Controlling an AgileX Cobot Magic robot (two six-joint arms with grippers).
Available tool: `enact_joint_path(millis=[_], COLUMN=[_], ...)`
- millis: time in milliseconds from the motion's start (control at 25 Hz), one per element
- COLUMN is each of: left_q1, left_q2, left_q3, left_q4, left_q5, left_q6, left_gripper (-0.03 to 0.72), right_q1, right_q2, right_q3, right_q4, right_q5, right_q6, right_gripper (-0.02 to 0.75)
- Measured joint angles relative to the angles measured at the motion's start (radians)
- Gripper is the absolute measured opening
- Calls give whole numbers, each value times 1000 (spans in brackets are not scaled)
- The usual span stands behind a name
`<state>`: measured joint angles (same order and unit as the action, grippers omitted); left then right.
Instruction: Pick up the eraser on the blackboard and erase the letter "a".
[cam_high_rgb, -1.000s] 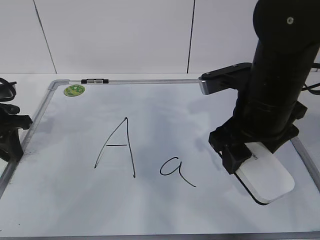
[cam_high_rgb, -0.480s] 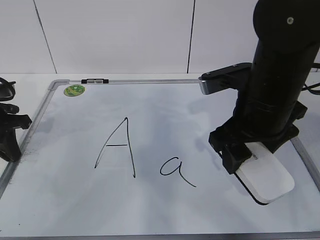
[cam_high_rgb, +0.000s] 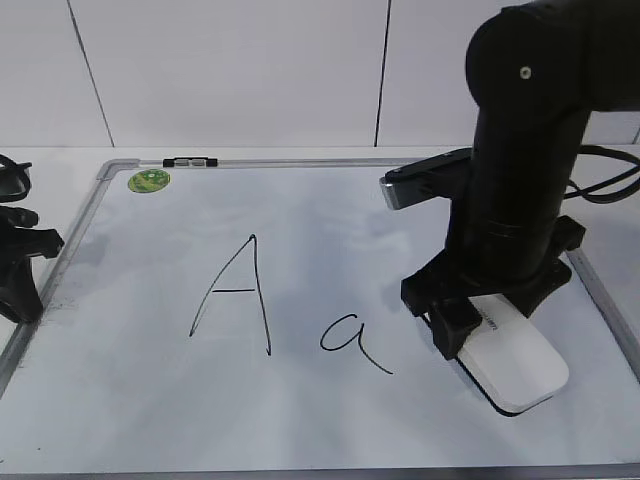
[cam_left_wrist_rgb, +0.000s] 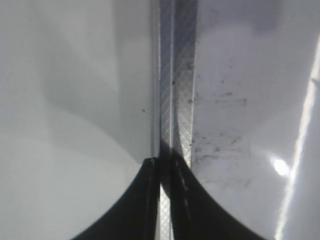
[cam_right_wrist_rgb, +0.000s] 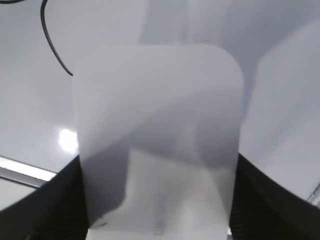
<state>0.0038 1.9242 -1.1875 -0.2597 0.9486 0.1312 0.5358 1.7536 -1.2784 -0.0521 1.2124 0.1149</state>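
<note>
The blackboard (cam_high_rgb: 330, 210) is a white board with a grey frame lying flat on the table. The letter "a" (cam_high_rgb: 350, 340) is a small cursive black mark near the board's front middle, right of a tall capital "A" (cam_high_rgb: 235, 295). My right gripper (cam_high_rgb: 480, 325) is shut on the eraser (cam_high_rgb: 515, 370), a white rounded block, just right of the "a". In the right wrist view the eraser (cam_right_wrist_rgb: 160, 140) fills the frame between the jaws, with part of a black stroke (cam_right_wrist_rgb: 52, 45) at the upper left. My left gripper (cam_left_wrist_rgb: 167, 175) is shut over the board's left frame (cam_left_wrist_rgb: 175, 75).
A green round sticker (cam_high_rgb: 148, 180) sits at the board's far left corner, next to a small black clip (cam_high_rgb: 190, 161) on the far frame. The left arm (cam_high_rgb: 20, 260) rests at the board's left edge. A white wall stands behind.
My right arm has moved left and a little nearer with the eraser, closing the gap to the "a". The left arm has not moved.
</note>
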Motion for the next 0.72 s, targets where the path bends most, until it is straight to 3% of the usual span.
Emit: enact_joint_path(millis=[720], left_q1=[0], left_q2=[0], left_q3=[0], left_q4=[0], left_q5=[2], left_q6=[0], left_gripper=[33], right_q1=[0], right_q2=[255], right_q3=[-249], right_q4=[43], right_q5=[0], right_q6=[-16], right_gripper=[528])
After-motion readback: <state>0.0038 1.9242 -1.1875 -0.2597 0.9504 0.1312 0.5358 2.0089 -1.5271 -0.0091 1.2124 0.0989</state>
